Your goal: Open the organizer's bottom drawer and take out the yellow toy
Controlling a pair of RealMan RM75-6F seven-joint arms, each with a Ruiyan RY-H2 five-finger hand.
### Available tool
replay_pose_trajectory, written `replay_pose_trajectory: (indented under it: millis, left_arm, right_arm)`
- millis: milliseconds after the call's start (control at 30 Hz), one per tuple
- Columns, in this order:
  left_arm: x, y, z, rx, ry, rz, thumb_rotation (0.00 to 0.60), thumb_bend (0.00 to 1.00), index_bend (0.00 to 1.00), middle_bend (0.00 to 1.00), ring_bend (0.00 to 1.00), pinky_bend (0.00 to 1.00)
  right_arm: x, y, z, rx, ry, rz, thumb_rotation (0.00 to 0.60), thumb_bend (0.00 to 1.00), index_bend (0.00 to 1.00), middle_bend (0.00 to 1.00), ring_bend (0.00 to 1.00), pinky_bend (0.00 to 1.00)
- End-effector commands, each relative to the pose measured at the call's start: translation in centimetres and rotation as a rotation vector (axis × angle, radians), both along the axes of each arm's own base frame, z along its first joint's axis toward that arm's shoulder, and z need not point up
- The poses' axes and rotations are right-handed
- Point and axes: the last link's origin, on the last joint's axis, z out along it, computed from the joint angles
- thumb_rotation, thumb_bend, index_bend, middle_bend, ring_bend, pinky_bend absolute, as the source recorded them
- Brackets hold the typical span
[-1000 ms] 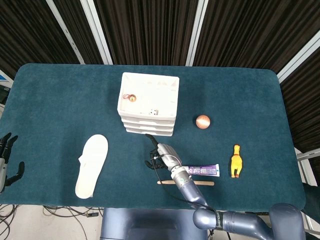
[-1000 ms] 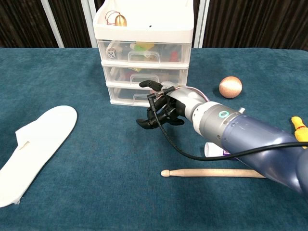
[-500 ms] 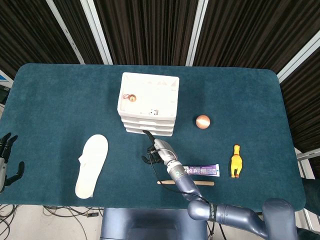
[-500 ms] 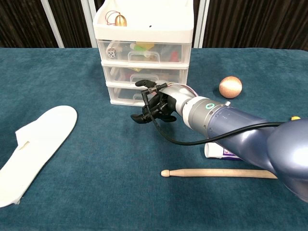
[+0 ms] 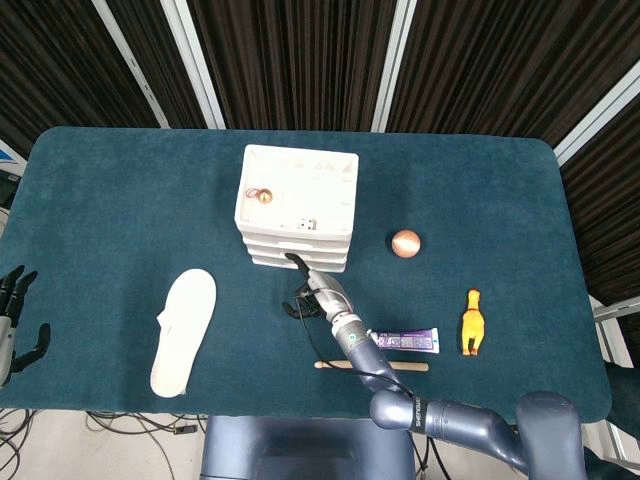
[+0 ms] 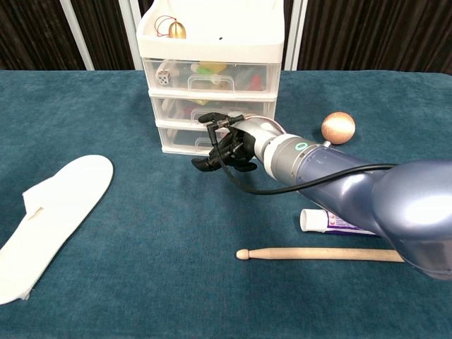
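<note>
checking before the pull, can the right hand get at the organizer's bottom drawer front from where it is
Probably yes. The right hand sits just in front of the bottom drawer, which is closed, and nothing lies between them.

Right robot hand (image 6: 224, 145) moved forward over the past second, closer to the organizer (image 6: 210, 78). Now close in front of the bottom drawer (image 6: 185, 138), dark fingers (image 6: 209, 119) curled just short of its face, where a second ago a wider gap of desk separated them. In the head view, shifted up toward the white stack; forearm stretched further out behind.
</note>
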Motion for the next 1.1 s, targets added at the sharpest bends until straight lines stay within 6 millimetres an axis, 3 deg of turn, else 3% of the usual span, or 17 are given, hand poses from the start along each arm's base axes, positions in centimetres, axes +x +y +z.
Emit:
replay_pose_trajectory:
  millis: [33,1100]
  left_arm:
    - [0.0,0.0,0.0,0.002,0.002,0.001,0.6,0.46,0.05,0.0,0.0,0.0]
    - [-0.1,0.0,0.1,0.013,0.005,0.011,0.6,0.46,0.05,0.0,0.0,0.0]
  right_arm:
    - [0.0,-0.1,0.0,0.0,-0.003,-0.004,0.6,0.42,0.0,0.92,1.0,1.0]
    - [1.5,0.7,-1.7,0.056,-0.1,-0.043,0.6,0.47,0.0,0.93,1.0,1.0]
